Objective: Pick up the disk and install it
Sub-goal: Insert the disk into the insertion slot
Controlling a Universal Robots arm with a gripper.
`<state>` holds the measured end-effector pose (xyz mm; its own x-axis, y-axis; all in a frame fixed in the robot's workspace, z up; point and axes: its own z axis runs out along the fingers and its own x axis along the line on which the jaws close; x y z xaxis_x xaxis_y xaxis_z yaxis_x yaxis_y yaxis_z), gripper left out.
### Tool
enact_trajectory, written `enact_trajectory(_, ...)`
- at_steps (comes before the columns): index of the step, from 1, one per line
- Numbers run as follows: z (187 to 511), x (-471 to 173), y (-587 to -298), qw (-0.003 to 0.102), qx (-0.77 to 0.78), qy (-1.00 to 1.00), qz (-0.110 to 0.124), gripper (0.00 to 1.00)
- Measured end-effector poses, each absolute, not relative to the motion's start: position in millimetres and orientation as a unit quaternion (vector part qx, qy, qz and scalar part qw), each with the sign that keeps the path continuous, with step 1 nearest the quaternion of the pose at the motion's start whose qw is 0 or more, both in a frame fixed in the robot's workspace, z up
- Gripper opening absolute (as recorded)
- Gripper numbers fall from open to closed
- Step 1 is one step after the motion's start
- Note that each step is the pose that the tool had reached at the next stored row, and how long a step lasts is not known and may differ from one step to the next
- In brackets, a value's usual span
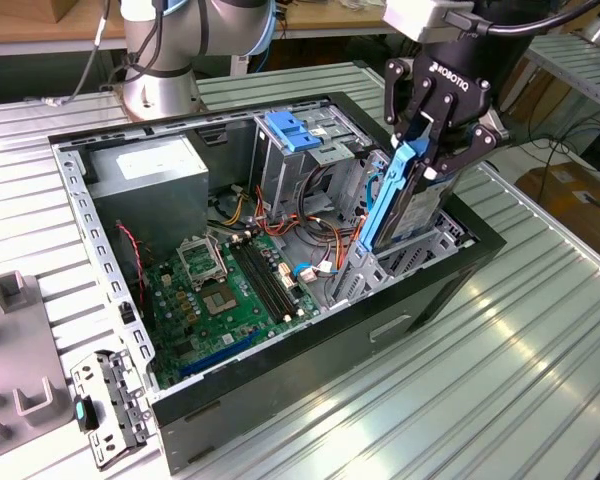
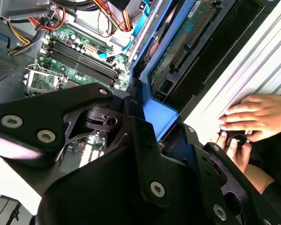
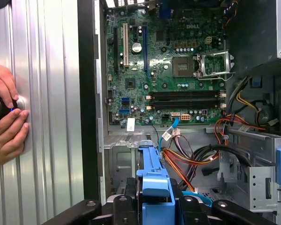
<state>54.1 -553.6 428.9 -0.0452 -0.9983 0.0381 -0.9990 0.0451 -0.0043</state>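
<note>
The jaws of your gripper (image 1: 432, 155) pinch the disk (image 1: 412, 205) tight, on edge, likely to slip into its bay (image 1: 348, 272).

Bright overhead light; the ribbed bench (image 1: 540, 340) glares in white streaks, the computer case (image 1: 310, 372) interior lies in shadow, the black hand (image 1: 430, 160) reads dark.

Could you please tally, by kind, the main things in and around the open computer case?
disk, upright in the gripper: 1
gripper: 1
motherboard: 1
power-supply box: 1
light-blue latch piece: 1
person's hands on the table beside the case: 2
Total: 7
</note>
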Motion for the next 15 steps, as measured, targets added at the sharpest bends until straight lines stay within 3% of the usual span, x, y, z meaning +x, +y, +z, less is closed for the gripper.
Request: enact_trajectory(15,419.7,54.1,-553.9,0.012,0.691,-0.723,0.015,0.37)
